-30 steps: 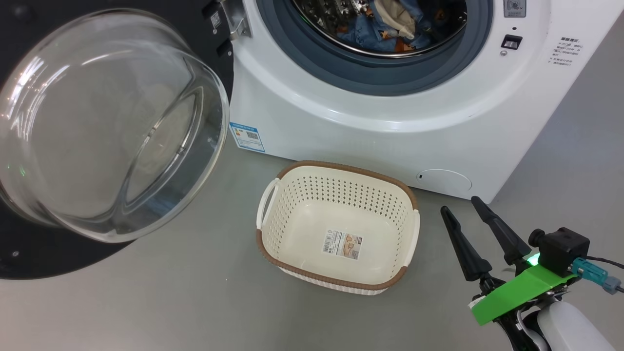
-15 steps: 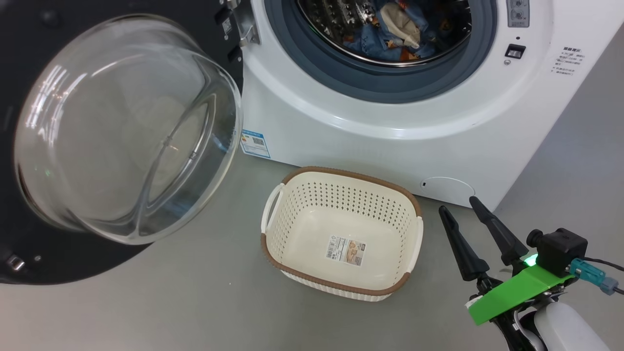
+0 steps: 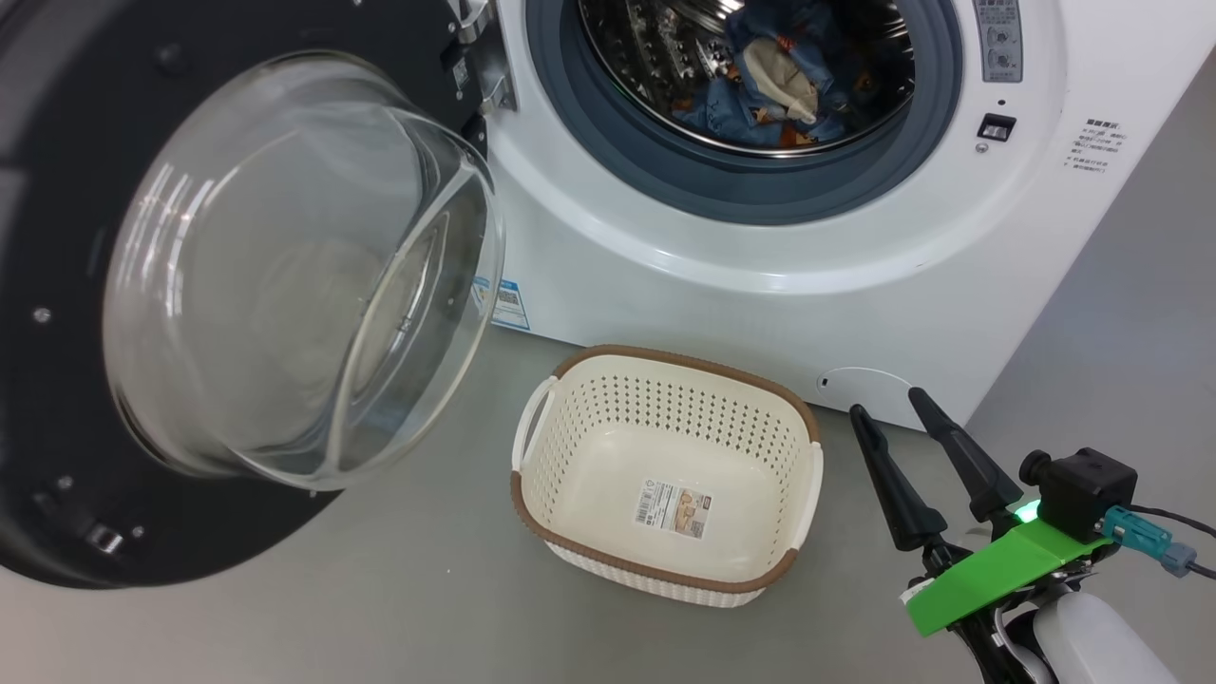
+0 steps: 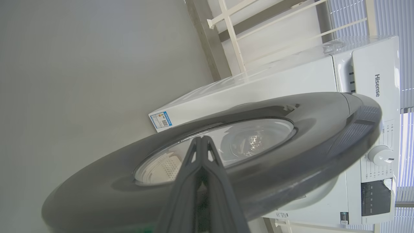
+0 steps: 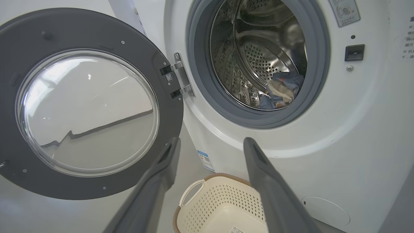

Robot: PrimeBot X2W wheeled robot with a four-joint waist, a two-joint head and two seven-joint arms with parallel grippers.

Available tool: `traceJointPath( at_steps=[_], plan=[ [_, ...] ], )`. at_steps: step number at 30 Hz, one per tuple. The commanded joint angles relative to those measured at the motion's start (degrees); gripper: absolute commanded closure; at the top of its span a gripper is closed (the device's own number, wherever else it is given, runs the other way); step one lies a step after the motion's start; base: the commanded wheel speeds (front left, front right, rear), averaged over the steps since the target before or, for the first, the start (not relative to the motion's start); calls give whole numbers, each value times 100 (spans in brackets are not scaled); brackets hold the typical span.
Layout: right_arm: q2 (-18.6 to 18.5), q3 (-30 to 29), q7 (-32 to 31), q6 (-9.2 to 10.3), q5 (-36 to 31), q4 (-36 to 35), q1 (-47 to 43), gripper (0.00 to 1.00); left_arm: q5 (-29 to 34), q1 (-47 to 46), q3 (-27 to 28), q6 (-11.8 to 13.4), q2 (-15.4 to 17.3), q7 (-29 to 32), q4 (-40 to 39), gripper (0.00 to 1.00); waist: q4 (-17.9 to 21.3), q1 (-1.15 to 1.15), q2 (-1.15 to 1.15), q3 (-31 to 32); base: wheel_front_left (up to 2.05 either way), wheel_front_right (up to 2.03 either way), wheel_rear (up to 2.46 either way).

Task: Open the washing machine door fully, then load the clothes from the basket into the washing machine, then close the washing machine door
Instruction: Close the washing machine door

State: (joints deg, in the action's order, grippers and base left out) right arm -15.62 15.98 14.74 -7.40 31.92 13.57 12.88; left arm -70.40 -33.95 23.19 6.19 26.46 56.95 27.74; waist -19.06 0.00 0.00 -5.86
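Note:
The washing machine [image 3: 722, 294] stands with its drum exposed, and the clothes [image 3: 769, 85], blue printed fabric with a cream piece, lie inside the drum [image 5: 283, 90]. The washing machine door [image 3: 76, 114] hangs partly swung on its left hinge, its glass bowl [image 3: 285, 275] bulging toward me. The basket [image 3: 684, 361] sits on the floor before the machine with nothing but a label in it. My right gripper [image 3: 887, 401] is open just right of the basket, aimed at the machine [image 5: 212, 140]. My left gripper [image 4: 202, 137] is shut, tips at the door's outer face [image 4: 291, 155].
A blue sticker [image 3: 510, 306] and a round service cover [image 3: 860, 380] mark the machine's lower front. Grey floor runs around the basket. The control panel with a knob [image 4: 380, 155] and a white railing [image 4: 233, 35] appear behind the door.
The door has swung toward the machine's front, now covering part of the blue sticker. The head camera has shifted too. Basket and right gripper stay put.

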Motion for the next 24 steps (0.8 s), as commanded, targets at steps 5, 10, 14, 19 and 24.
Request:
traceJointPath(
  at_steps=[5,10,14,19,24],
  plan=[
    [34,77,26,-9,14,-127,-72,0,-125,207,-23,136,131,366,-670,100,3,0,0,72,0,0,0],
    [70,46,26,-9,5,-132,-105,0,-192,428,-108,285,-2,591,-1212,100,-19,0,0,116,0,0,0],
    [101,51,26,-9,-3,-141,-107,0,-252,550,-158,377,-92,730,-1495,100,-20,0,0,139,0,0,0],
    [110,55,26,-9,-1,-133,-114,0,-301,675,-216,457,-173,858,-1776,100,-10,0,0,169,0,0,0],
    [116,60,26,-9,9,-115,-127,0,-331,784,-263,512,-241,943,-1993,100,18,0,0,206,0,0,0]
  ],
)
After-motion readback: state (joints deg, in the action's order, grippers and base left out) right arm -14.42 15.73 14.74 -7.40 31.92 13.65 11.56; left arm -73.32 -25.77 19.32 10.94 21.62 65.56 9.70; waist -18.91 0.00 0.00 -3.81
